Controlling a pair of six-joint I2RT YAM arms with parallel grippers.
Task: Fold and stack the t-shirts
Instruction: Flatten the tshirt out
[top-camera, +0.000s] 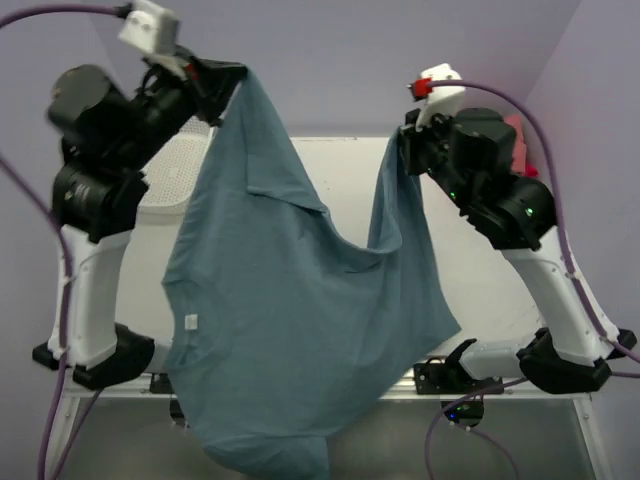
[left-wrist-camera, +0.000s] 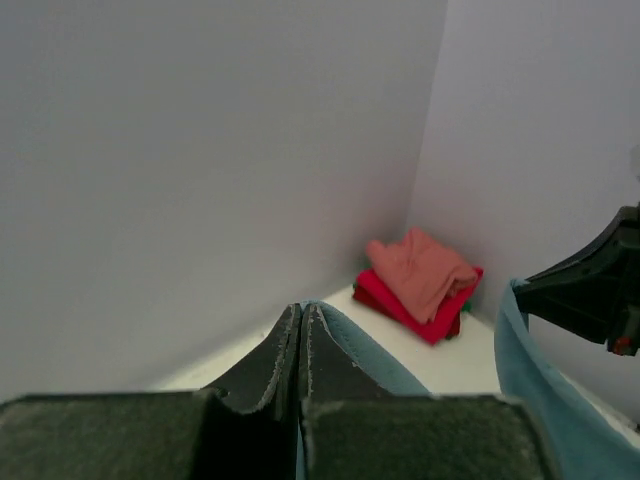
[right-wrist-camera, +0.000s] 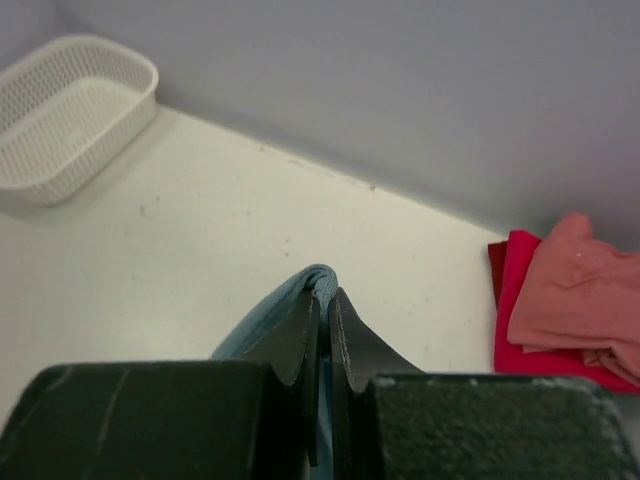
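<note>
Cloth runs left to right: your left tool (top-camera: 222, 88) and right tool (top-camera: 402, 152) each pinch a top edge of the teal shirt (top-camera: 300, 310), which sags between them over the desk (top-camera: 480, 290), hem nearest the bases.

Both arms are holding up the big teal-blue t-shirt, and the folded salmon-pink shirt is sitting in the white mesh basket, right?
No. The folded salmon-pink shirt lies on the folded red shirt, apart from the white mesh basket, as the right wrist view shows. The left arm and right arm do hold up the large teal-blue t-shirt.
</note>
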